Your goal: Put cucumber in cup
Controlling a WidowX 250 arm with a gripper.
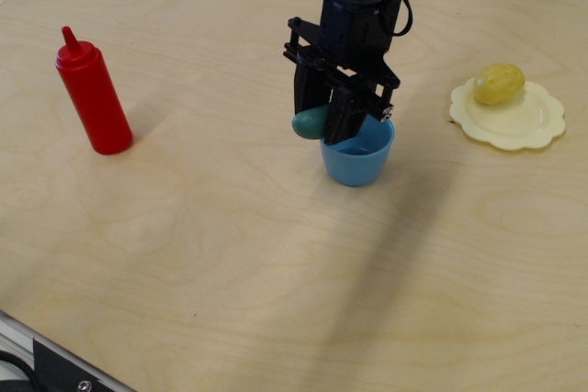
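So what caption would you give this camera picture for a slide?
Black gripper holds a teal cucumber at the rim of a blue cup, red bottle to one side.

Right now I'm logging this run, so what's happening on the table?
The arm's pincer is shut on the cucumber, holding it at the left rim of the blue cup, not yet inside. A red squeeze bottle stands far left, and a yellow potato-like toy sits on the pale plate at right.

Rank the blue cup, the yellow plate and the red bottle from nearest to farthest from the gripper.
1. Blue cup, right under the gripper.
2. Yellow plate, off to the image right.
3. Red bottle, far on the image left.
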